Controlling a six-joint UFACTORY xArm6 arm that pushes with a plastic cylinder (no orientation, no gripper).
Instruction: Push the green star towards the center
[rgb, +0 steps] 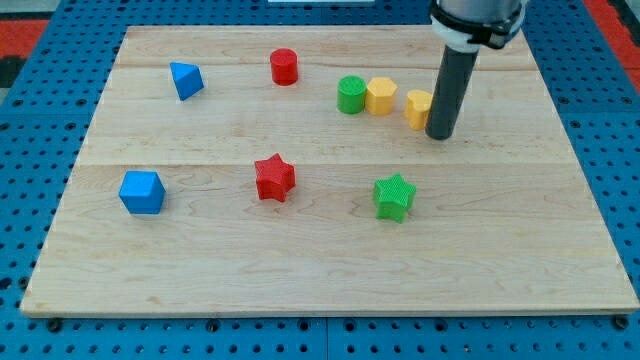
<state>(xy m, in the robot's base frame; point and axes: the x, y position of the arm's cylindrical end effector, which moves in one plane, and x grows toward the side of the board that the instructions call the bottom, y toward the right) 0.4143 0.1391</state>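
The green star (394, 196) lies on the wooden board (200, 270), right of the middle and toward the view's bottom. My tip (440, 135) stands above and to the right of the star, well apart from it. It is right beside a yellow block (417, 107), which the rod partly hides.
A green cylinder (351, 95) and a yellow hexagonal block (380, 95) sit side by side left of the rod. A red cylinder (284, 66) and a blue triangular block (186, 79) are near the top. A red star (274, 178) and a blue cube (141, 192) lie to the left.
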